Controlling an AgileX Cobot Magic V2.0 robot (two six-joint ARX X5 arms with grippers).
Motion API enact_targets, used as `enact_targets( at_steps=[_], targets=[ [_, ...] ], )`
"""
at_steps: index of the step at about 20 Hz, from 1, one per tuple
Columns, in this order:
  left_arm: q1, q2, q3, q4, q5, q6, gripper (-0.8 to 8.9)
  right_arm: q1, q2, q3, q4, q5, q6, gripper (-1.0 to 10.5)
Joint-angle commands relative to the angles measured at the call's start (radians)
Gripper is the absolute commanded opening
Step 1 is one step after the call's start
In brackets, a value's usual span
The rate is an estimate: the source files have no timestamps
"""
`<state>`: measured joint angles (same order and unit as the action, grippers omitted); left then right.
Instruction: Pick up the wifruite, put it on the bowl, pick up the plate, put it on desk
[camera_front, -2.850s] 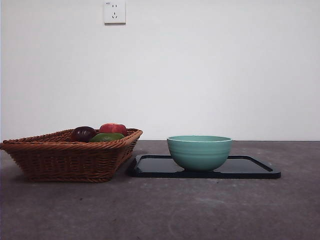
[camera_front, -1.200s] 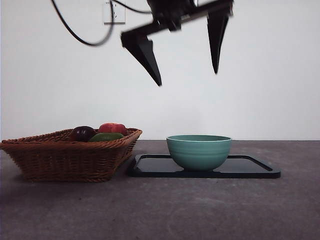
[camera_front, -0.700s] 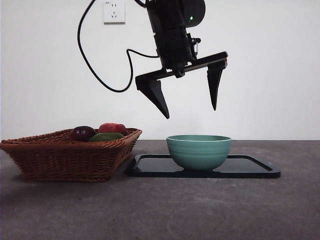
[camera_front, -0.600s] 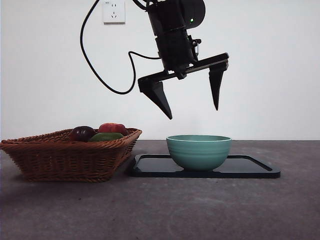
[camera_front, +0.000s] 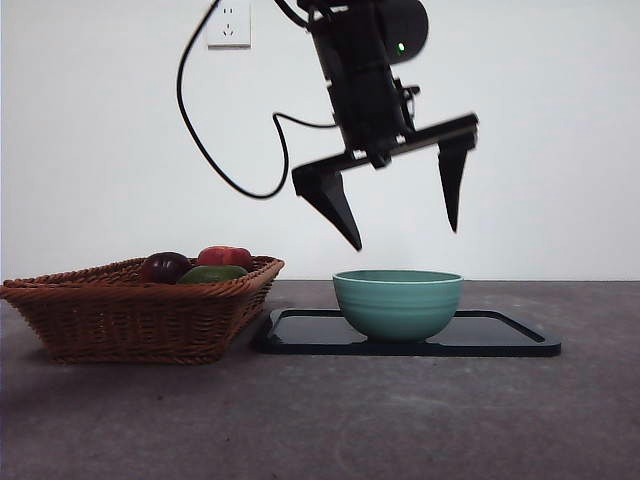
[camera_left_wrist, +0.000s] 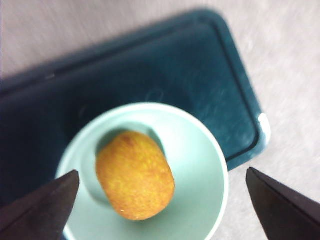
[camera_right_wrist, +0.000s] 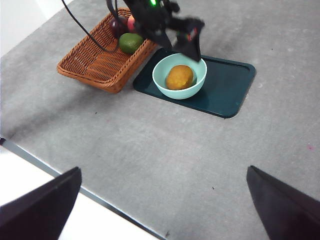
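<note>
With the wifruite (camera_left_wrist: 135, 175) lying in the bowl (camera_front: 398, 303), your left gripper (camera_front: 405, 232) hovers above, jaws wide and empty; next, you grip the bowl.

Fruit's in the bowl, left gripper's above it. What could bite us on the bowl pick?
1. The bowl with the wifruite sits on the dark tray; a clumsy grip could slide or tip it.
2. The left gripper hangs open just above the bowl's rim; a careless sideways move might clip it.
3. The basket crowds one tray end.
</note>
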<state>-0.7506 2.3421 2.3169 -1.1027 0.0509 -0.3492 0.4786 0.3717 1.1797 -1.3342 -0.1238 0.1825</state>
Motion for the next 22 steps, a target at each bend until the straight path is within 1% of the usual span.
enact_targets(
  at_steps=[1, 5, 14, 16, 18, 21, 22],
  targets=[
    [-0.015, 0.051, 0.034, -0.004, -0.008, 0.017, 4.95, 0.005, 0.003, 0.009, 0.002, -0.008, 0.001, 5.5],
    [-0.015, 0.070, 0.034, -0.012, -0.061, 0.023, 4.95, 0.005, 0.003, 0.009, 0.002, -0.011, 0.001, 5.5],
    [-0.033, 0.126, 0.034, -0.031, -0.066, 0.037, 4.83, 0.005, 0.003, 0.009, 0.002, -0.010, 0.001, 5.5],
    [-0.034, 0.135, 0.034, -0.034, -0.069, 0.040, 4.32, 0.005, 0.003, 0.009, 0.002, -0.010, 0.001, 5.5],
    [-0.035, 0.139, 0.034, -0.031, -0.078, 0.043, 4.23, 0.005, 0.003, 0.009, 0.002, -0.010, 0.001, 5.5],
    [-0.035, 0.141, 0.034, -0.029, -0.083, 0.055, 2.85, 0.005, 0.003, 0.009, 0.002, -0.010, 0.000, 5.5],
    [-0.035, 0.141, 0.034, -0.029, -0.087, 0.058, 2.75, 0.005, 0.003, 0.009, 0.002, -0.010, 0.000, 5.5]
  ],
)
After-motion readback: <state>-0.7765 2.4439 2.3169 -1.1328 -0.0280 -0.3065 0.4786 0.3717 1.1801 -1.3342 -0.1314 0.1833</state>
